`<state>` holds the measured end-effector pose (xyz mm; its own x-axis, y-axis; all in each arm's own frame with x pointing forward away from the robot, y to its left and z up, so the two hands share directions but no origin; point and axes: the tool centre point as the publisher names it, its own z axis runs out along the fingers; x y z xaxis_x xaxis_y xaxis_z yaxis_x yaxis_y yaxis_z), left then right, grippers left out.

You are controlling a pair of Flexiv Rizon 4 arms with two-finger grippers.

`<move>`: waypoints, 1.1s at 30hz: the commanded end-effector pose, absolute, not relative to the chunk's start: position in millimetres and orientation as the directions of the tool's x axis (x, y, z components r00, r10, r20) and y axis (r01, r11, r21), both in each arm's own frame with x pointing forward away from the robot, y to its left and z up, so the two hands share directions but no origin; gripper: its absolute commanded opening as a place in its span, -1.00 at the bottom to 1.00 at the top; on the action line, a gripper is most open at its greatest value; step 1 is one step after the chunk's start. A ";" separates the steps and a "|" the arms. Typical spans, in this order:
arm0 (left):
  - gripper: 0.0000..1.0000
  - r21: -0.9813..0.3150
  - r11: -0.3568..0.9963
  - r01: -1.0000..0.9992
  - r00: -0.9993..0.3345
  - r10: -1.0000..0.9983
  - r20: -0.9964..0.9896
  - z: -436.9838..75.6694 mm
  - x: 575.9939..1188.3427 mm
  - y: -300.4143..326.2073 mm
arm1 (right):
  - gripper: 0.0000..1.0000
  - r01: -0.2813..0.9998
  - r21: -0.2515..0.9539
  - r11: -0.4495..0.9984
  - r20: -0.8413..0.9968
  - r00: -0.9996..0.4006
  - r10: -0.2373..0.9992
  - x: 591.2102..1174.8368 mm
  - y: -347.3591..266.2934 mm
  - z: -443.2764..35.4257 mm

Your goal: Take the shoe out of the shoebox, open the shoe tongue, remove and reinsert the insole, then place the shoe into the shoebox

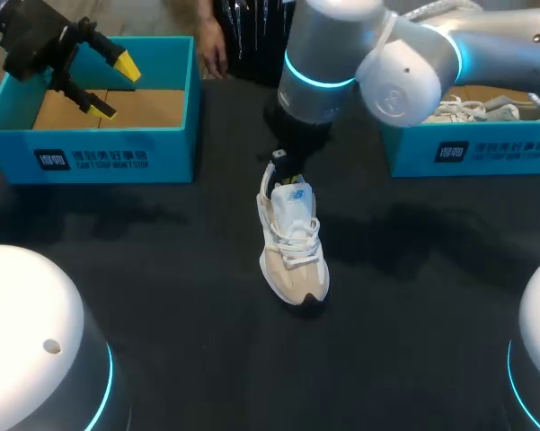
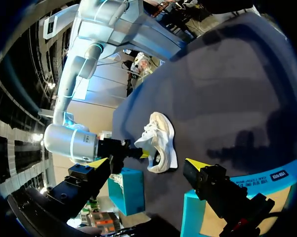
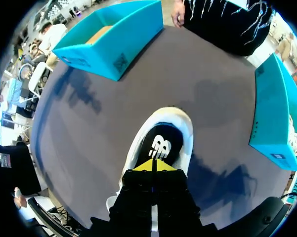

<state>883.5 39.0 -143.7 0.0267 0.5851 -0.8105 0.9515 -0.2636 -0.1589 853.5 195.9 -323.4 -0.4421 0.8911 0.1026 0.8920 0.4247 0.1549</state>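
Observation:
A white and beige shoe (image 1: 292, 242) stands on the dark table's middle, toe toward the front. My right gripper (image 1: 283, 166) is down at its heel opening, shut. In the right wrist view its yellow tips (image 3: 153, 165) are pressed together at the near edge of the black insole (image 3: 160, 145); I cannot tell whether they pinch it. My left gripper (image 1: 112, 87) hangs open and empty above the empty blue shoebox (image 1: 90, 153) at the back left. The left wrist view shows the shoe (image 2: 160, 140) far ahead between its spread tips (image 2: 148, 165).
A second blue shoebox (image 1: 467, 153) at the back right holds another white shoe (image 1: 485, 108). A person's hand (image 1: 214, 54) hangs at the table's far edge beside the left box. Two white arm bases (image 1: 27, 341) fill the front corners.

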 end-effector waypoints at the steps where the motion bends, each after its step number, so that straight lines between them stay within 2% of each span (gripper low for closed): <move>1: 1.00 -0.158 -0.248 0.956 0.019 0.587 -0.809 -144.1 878.2 40.1 | -1.00 0.895 0.118 0.429 0.118 -0.442 0.889 860.1 201.3 -336.5; 16: 1.00 -0.161 -0.249 0.955 0.017 0.588 -0.809 -145.4 878.0 40.2 | -1.00 0.900 0.031 0.435 0.135 -0.435 0.890 850.9 196.8 -366.6; 33: 1.00 -0.161 -0.249 0.955 0.017 0.588 -0.809 -145.4 878.0 40.2 | -1.00 0.923 0.041 0.383 0.047 -0.385 0.922 848.9 195.9 -399.5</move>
